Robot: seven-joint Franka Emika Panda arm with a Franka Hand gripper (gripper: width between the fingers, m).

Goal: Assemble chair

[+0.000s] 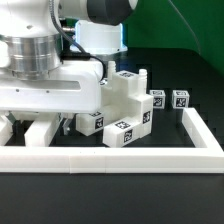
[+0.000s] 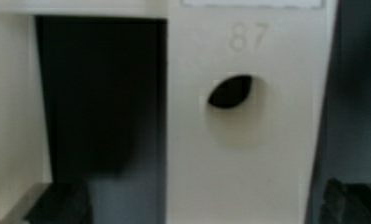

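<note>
— Was there any writing to read?
— Yes. In the wrist view one white chair panel (image 2: 253,140) carried the number 87 (image 2: 249,38), and under it was a dark oval hole (image 2: 230,92).
— And the jaws?
— The gripper (image 2: 200,200) was released, with its dark fingertips (image 2: 49,200) wide apart and a gap between one of them and the panel.
— Where were the chair parts (image 1: 125,110)?
— Grouped on the black table (image 1: 150,195), behind the white rail (image 1: 130,157). Their square tags showed only patterns.
</note>
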